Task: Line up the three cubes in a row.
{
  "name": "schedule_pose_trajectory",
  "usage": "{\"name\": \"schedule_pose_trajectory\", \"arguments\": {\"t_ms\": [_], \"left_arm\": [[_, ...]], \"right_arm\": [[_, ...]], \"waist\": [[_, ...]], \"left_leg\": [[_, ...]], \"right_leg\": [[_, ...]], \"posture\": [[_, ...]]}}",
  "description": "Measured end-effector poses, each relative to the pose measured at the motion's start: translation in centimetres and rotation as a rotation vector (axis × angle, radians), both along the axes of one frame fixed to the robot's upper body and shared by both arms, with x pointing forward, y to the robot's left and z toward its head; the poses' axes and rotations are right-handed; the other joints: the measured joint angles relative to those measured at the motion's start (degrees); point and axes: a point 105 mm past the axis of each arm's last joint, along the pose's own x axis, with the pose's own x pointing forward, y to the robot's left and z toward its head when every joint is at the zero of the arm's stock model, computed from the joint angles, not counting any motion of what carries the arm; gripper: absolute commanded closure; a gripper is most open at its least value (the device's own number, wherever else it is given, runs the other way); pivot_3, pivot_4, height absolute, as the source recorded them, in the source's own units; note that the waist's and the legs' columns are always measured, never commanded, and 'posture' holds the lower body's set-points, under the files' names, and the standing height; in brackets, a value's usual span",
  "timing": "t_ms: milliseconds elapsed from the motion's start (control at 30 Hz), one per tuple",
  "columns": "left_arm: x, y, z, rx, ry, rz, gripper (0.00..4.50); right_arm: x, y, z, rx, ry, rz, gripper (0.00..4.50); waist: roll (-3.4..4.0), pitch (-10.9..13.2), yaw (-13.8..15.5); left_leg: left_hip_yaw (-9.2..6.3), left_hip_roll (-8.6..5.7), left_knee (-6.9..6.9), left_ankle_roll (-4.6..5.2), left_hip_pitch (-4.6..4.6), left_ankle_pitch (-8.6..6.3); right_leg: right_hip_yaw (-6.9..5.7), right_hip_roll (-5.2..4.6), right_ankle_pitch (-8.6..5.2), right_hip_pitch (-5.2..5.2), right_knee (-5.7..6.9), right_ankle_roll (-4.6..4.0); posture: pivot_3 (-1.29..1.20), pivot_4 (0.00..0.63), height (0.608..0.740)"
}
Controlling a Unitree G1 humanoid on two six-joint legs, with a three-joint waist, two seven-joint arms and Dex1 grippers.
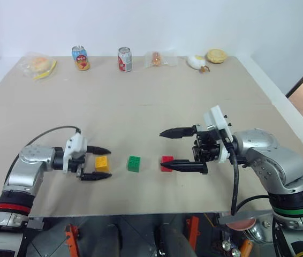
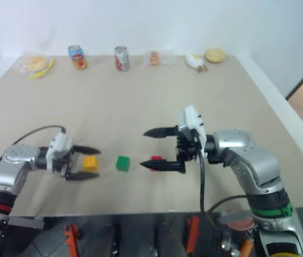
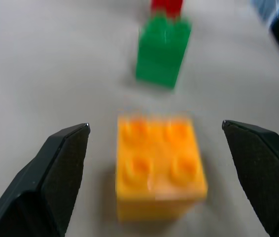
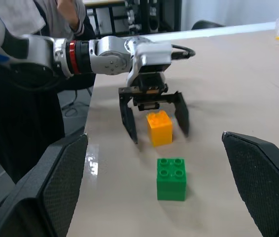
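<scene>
Evidently, 3 cubes, yellow cube (image 1: 101,164), green cube (image 1: 134,163) and red cube (image 1: 166,163), are found aligned, with left gripper (image 1: 99,163) and right gripper (image 1: 182,150) spread, nothing held.

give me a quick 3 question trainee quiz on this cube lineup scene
1. True or false: the left gripper is clamped on the yellow cube.
2. Which cube sits in the middle of the row? A red cube B green cube C yellow cube
3. Fill in: the right gripper's jaws stand ____.

Key: 1 false, the fingers stand apart either side of it, not touching. 2 B. 3 open.
</scene>
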Motion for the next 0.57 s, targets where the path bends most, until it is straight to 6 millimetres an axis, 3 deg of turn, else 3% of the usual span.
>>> {"name": "schedule_pose_trajectory", "arguments": {"t_ms": [100,167,233,333,433,500,567], "left_arm": [[2.1,-0.2,5.2,-0.240,-0.027,0.196,0.05],[4.0,0.6,9.3,-0.495,-0.117,0.450,0.05],[4.5,2.0,10.3,-0.587,-0.168,0.682,0.05],[4.3,4.9,6.6,-0.556,-0.166,1.057,0.05],[3.4,7.2,2.3,-0.484,-0.119,1.327,0.05],[2.9,8.1,1.3,-0.470,-0.138,1.451,0.05],[2.7,8.7,1.6,-0.444,-0.205,1.509,0.05]], "right_arm": [[1.5,-0.3,1.2,0.121,-0.014,-0.131,0.00],[3.6,-0.7,1.4,0.266,-0.007,-0.308,0.00],[5.6,-1.3,0.3,0.351,0.021,-0.493,0.00],[8.3,-4.4,-2.9,0.397,0.049,-0.841,0.00],[9.0,-6.6,-5.4,0.403,0.045,-1.063,0.00],[9.2,-7.4,-6.9,0.400,0.038,-1.170,0.00],[9.4,-7.5,-7.8,0.391,0.012,-1.232,0.00]], "waist": [[-0.02,0.0,0.0],[-0.17,-0.1,0.1],[-0.23,-0.1,-0.3],[-0.23,-0.2,-0.4],[-0.28,-0.2,-0.3],[-0.29,-0.2,-0.1],[-0.32,-0.2,0.0]], "left_leg": [[-0.07,0.00,0.14,0.00,-0.07,0.00],[-0.10,0.03,0.23,0.00,-0.04,0.00],[0.03,0.00,0.21,-0.01,0.05,0.00],[0.29,-0.10,0.05,-0.01,0.19,0.00],[0.31,-0.10,0.05,-0.02,0.05,0.01],[0.30,-0.10,0.10,0.01,0.04,0.06],[0.30,-0.13,0.10,0.12,0.11,0.17]], "right_leg": [[-0.02,0.04,0.05,-0.01,0.04,0.09],[-0.03,0.04,0.10,0.10,0.02,0.17],[0.18,0.02,0.15,0.12,0.01,0.24],[0.49,-0.05,0.17,0.10,0.01,0.27],[0.52,-0.01,0.22,-0.06,0.01,0.25],[0.52,0.02,0.34,-0.06,0.01,0.21],[0.58,0.05,0.37,-0.03,-0.02,0.03]], "posture": [[0.00,0.150,0.740],[0.00,0.150,0.740],[0.00,0.150,0.740],[0.00,0.150,0.740],[0.00,0.150,0.740],[0.00,0.150,0.740],[0.00,0.150,0.740]]}}
